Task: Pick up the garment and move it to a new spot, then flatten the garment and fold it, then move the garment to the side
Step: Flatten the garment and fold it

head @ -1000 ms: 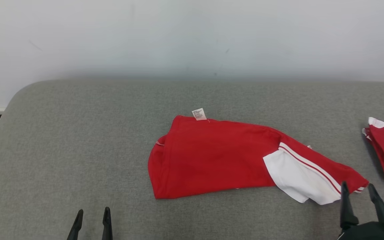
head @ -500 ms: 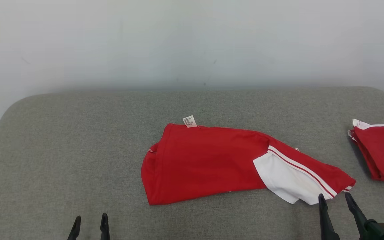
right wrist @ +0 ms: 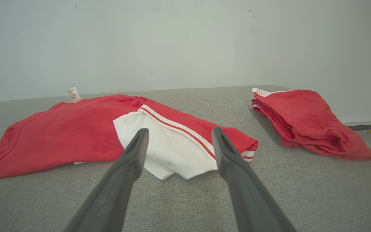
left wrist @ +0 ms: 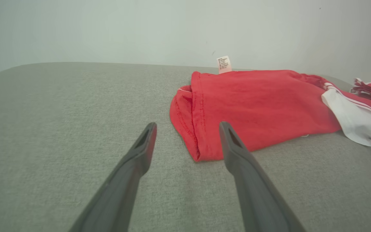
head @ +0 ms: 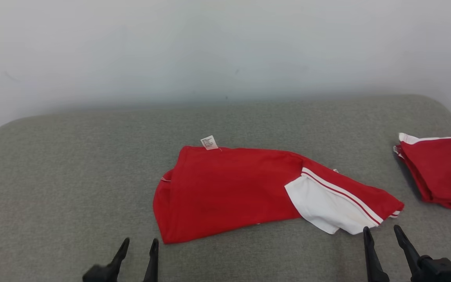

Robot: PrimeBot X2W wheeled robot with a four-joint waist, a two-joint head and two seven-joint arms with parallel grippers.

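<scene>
Wall: plain pale wall (head: 225,47) behind a grey padded counter (head: 73,176).
Garment: we see the red garment (head: 229,192) lying near the middle of the counter. It is loosely doubled over, with a white panel (head: 327,205) turned out at its right end and a tag (head: 209,142) sticking out at the far edge.
Left tool: the left tool (head: 140,240) has its jaws wide apart and holds nothing. It hovers just short of the garment's near left corner.
Right tool: the right tool (head: 381,228) is likewise spread wide and empty. It sits just in front of the white panel without touching it.
Done so far: we judge very little is done. The garment is neither flat nor neatly folded, and we cannot tell whether it has reached its new spot.
Left to do: we reckon a grasp at both ends comes next, then flattening, folding and the shift to the side.
Pile: a folded red pile (head: 437,168) rests at the counter's right end, well apart from the garment. We take that as the likely side spot.
Containers: nothing here sits inside anything. The garment and the pile both lie straight on the counter.
</scene>
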